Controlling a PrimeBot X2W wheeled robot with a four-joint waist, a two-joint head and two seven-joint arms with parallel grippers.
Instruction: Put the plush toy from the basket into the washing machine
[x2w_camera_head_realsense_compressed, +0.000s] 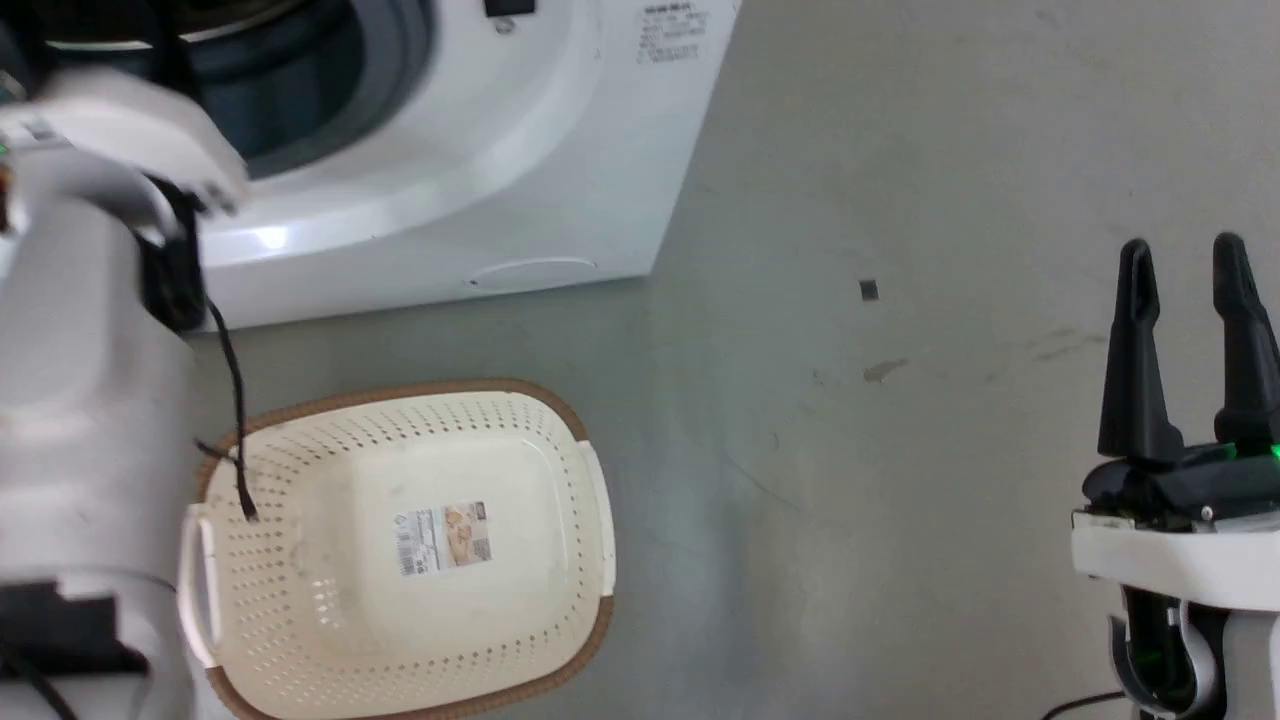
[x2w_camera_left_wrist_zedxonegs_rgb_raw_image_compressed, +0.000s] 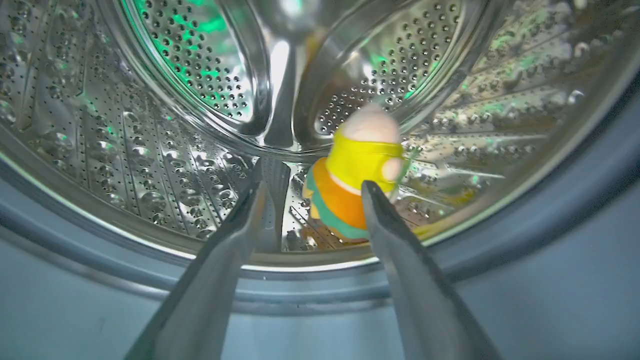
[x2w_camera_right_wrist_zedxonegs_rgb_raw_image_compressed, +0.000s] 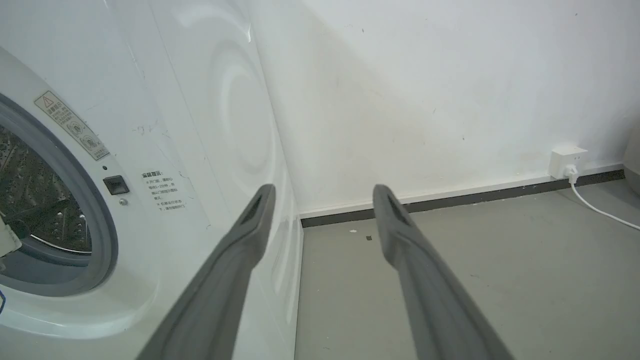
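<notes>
The plush toy (x2w_camera_left_wrist_zedxonegs_rgb_raw_image_compressed: 352, 177) lies on the floor of the steel drum (x2w_camera_left_wrist_zedxonegs_rgb_raw_image_compressed: 165, 125), orange bun and green layer below, the pink figure in yellow on top. My left gripper (x2w_camera_left_wrist_zedxonegs_rgb_raw_image_compressed: 312, 192) is open at the drum's mouth, its fingers apart with nothing between them and the toy just beyond the right one. In the head view my left forearm (x2w_camera_head_realsense_compressed: 90, 300) reaches into the washing machine (x2w_camera_head_realsense_compressed: 480, 130). The cream basket (x2w_camera_head_realsense_compressed: 300, 590) sits on the floor in front of it, holding just its paper label. My right gripper (x2w_camera_head_realsense_compressed: 1185, 270) stands open at the right, empty.
A grey rubber gasket (x2w_camera_left_wrist_zedxonegs_rgb_raw_image_compressed: 550, 225) rings the drum opening. Bare grey floor (x2w_camera_head_realsense_compressed: 850, 450) spreads to the right of the machine. A white wall (x2w_camera_right_wrist_zedxonegs_rgb_raw_image_compressed: 450, 100) with a dark skirting, a socket (x2w_camera_right_wrist_zedxonegs_rgb_raw_image_compressed: 567, 160) and its white cable stand behind.
</notes>
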